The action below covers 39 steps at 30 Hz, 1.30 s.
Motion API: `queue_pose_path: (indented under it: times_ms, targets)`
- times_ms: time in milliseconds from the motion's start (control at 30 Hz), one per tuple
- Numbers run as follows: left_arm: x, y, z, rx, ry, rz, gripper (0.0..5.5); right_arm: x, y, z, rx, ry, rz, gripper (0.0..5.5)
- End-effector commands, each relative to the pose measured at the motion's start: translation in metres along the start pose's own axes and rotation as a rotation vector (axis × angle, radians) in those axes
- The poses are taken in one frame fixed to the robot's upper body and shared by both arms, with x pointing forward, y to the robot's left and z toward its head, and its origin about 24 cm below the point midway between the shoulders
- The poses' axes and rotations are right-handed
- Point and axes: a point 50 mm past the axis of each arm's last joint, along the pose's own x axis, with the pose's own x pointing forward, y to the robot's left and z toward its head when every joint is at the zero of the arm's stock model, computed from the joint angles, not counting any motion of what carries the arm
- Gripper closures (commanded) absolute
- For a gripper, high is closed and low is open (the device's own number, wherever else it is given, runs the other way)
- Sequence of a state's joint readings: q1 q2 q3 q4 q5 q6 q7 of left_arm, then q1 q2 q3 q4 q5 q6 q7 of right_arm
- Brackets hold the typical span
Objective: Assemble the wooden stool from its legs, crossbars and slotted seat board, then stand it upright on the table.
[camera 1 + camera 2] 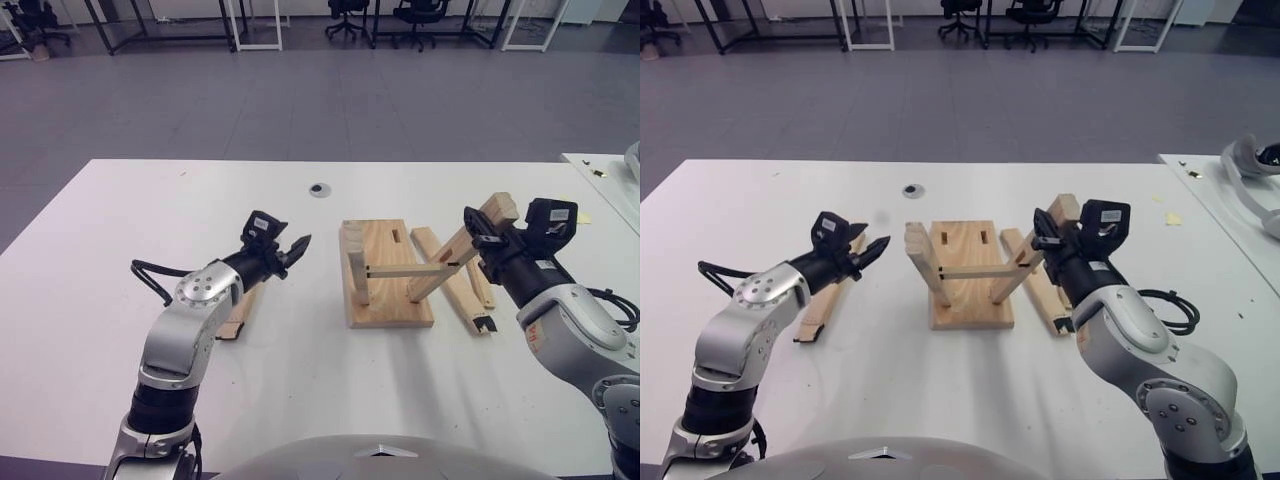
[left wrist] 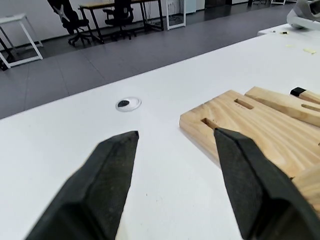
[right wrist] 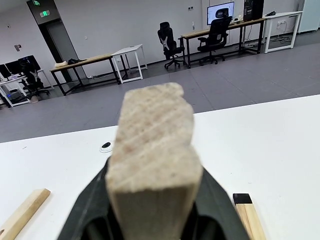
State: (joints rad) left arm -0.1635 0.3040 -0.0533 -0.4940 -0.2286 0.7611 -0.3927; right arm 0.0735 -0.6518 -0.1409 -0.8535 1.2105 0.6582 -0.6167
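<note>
The right hand [image 1: 483, 240] grips a tilted leg [image 1: 438, 270] over the seat board [image 1: 395, 305]. The left hand [image 1: 298, 250] hangs partly open, empty, above the surface [image 1: 300, 380] beside it.

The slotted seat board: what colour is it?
The seat board is pale natural wood with grain lines, clearest in the left wrist view.

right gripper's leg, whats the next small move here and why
Probably swing the tilted leg upright and press its lower end down into the seat board. The right gripper is shut on its upper part, it leans outward from the board, and a crossbar ties it to the other leg, which stands at the board's left edge. The left gripper hangs open, so it is free to steady things.
</note>
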Motion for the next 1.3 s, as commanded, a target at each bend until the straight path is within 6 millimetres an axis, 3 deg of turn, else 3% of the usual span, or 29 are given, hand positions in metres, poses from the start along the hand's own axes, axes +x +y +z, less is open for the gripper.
queue_pose_path:
  times_ms: [33,167,233,400,567,867,967,1167,1300]
  targets:
    - [0.002,-0.007,0.05,0.057,-0.176,-0.023,2.74,0.0,-0.027,-0.033,0.035,0.136,-0.091,4.47]
    - [-0.002,-0.031,0.098,0.103,-0.346,-0.144,2.74,0.006,-0.038,-0.038,0.136,0.151,-0.072,4.47]
    - [-0.004,-0.042,0.113,0.114,-0.392,-0.211,2.74,0.009,-0.039,-0.038,0.149,0.158,-0.055,4.47]
    - [-0.005,-0.059,0.122,0.181,-0.397,-0.303,2.74,0.017,-0.024,-0.032,0.074,0.156,0.012,4.47]
    - [-0.004,-0.064,0.122,0.211,-0.389,-0.328,2.74,0.021,-0.011,-0.024,0.002,0.162,0.055,4.47]
    - [0.001,-0.075,0.108,0.274,-0.313,-0.396,2.74,0.022,-0.015,-0.028,0.001,0.203,0.05,4.47]
    - [0.005,-0.07,0.094,0.297,-0.242,-0.372,2.74,0.022,-0.017,-0.03,0.027,0.219,0.053,4.47]
    - [0.014,-0.037,0.066,0.352,-0.102,-0.212,2.74,0.02,-0.045,-0.041,0.027,0.258,0.011,4.47]
    - [0.014,-0.048,0.061,0.313,-0.117,-0.27,2.74,0.014,-0.038,-0.049,-0.008,0.279,0.044,4.47]
